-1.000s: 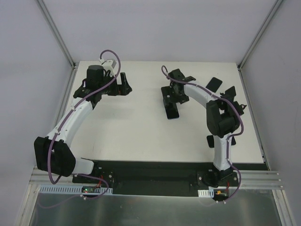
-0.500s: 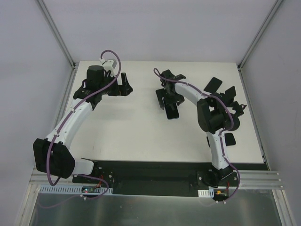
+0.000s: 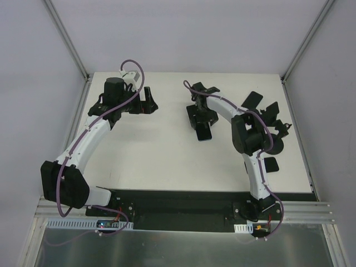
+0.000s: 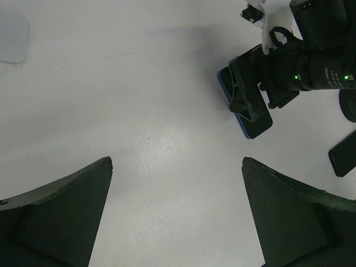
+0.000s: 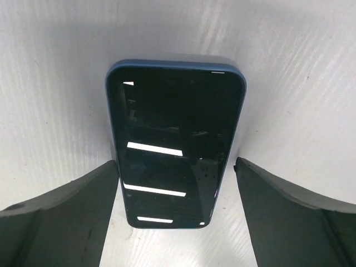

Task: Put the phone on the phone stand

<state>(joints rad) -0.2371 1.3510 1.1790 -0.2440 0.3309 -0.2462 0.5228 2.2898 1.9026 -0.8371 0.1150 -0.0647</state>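
Note:
The phone (image 5: pixel 175 144) has a blue case and a black screen and lies flat, screen up, on the white table; the top view shows this phone (image 3: pixel 204 132) at mid-table. My right gripper (image 5: pixel 176 162) is open and low over it. Its fingers stand on either side of the phone's near half: the left finger (image 5: pixel 83 211) is close to the case edge, the right one apart from it. The black phone stand (image 3: pixel 253 100) is at the back right, partly behind the right arm. My left gripper (image 4: pixel 177 161) is open over bare table at the back left, holding nothing.
A second black angled piece (image 3: pixel 272 110) stands beside the stand. A flat dark slab (image 3: pixel 271 164) lies near the right arm's base, also seen as the slab (image 4: pixel 342 153) in the left wrist view. A pale translucent patch (image 4: pixel 11 29) lies on the table. Grey walls enclose the table.
The right arm has brought its gripper a little lower over the phone. The phone has not moved. The left arm is still.

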